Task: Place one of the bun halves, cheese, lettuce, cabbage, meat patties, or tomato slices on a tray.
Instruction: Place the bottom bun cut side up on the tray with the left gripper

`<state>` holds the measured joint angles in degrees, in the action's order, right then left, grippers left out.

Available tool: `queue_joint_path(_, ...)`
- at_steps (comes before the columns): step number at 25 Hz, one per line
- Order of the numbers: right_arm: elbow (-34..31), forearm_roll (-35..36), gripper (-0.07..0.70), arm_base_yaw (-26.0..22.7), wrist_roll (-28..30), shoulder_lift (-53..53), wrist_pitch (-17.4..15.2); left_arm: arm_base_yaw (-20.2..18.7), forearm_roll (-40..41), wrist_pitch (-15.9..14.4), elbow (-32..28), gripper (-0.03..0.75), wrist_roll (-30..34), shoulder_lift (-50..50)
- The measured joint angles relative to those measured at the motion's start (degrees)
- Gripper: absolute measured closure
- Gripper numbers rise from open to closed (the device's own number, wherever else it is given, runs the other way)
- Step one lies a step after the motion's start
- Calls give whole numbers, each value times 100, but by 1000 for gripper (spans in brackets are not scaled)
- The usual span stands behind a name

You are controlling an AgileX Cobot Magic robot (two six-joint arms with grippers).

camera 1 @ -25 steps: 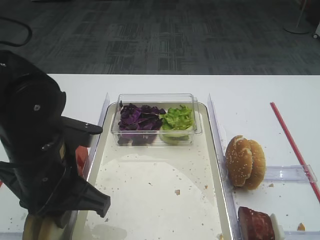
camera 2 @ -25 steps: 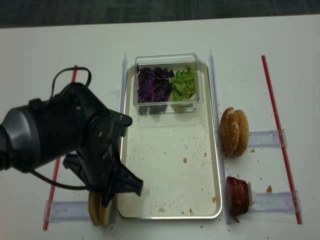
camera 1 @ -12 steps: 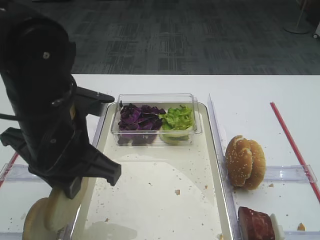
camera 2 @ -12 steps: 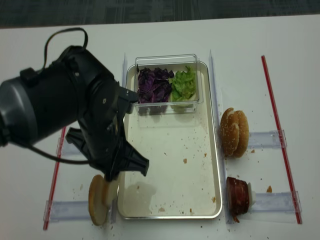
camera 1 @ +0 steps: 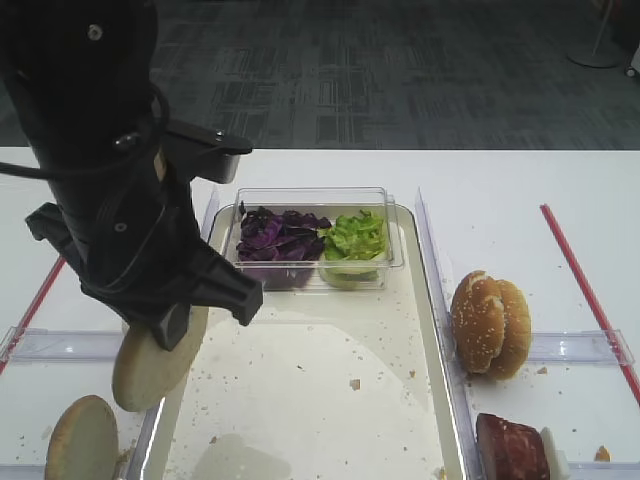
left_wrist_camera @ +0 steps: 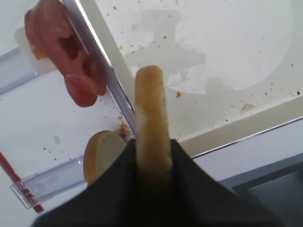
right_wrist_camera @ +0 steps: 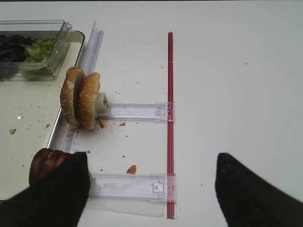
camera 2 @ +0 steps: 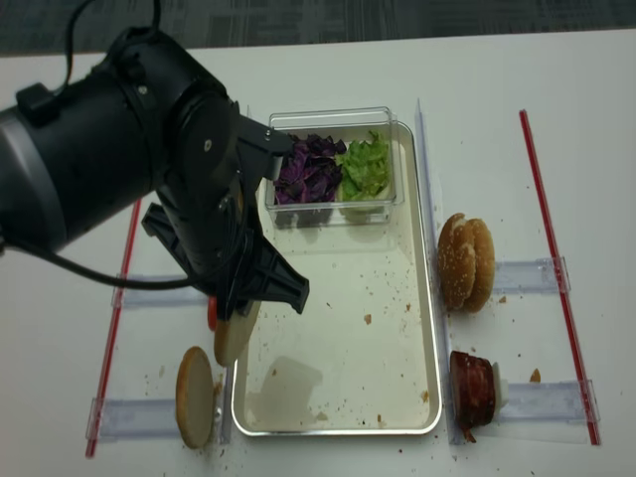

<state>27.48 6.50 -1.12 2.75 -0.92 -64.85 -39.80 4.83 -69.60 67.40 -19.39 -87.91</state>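
My left gripper (left_wrist_camera: 152,158) is shut on a plain bun half (left_wrist_camera: 150,109), held on edge in the air over the left rim of the metal tray (camera 2: 422,298). From above, that bun half (camera 2: 233,338) hangs below the black arm. Another bun half (camera 2: 196,396) stands in the holder at front left. Tomato slices (left_wrist_camera: 66,56) lie left of the tray. Cabbage (camera 1: 275,235) and lettuce (camera 1: 352,235) fill a clear box at the tray's far end. Meat patties (camera 2: 472,390) sit at front right. Cheese is out of view. My right gripper (right_wrist_camera: 151,189) is open above the table.
Two sesame-seeded bun halves (camera 1: 490,322) stand on edge right of the tray. Clear plastic holders (right_wrist_camera: 137,111) and red strips (right_wrist_camera: 170,118) lie on the white table. The left arm's black body (camera 1: 110,190) hides the table's left side.
My left gripper has lifted the bun half out of the front-left holder and carried it up and toward the tray's left rim. The other bun half stayed put.
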Motion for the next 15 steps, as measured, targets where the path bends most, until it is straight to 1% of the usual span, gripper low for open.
queue_joint_path(2, 0, 2, 61, 0, 0, 0, 0, 0, -72, 49, 0, 616, 165, 0)
queue_joint_path(6, 0, 2, 61, 0, 0, 0, 0, 0, -452, 441, 0, 617, 733, -13)
queue_joint_path(8, 0, 2, 61, 0, 0, 0, 0, 43, -801, 598, 0, 617, 1092, -47)
queue_joint_path(11, 0, 2, 61, 0, 0, 0, 0, 273, -1405, 690, 5, 617, 1612, -126)
queue_joint_path(15, 0, 2, 61, 0, 0, 0, 0, 767, -2325, 673, 5, 617, 2561, -283)
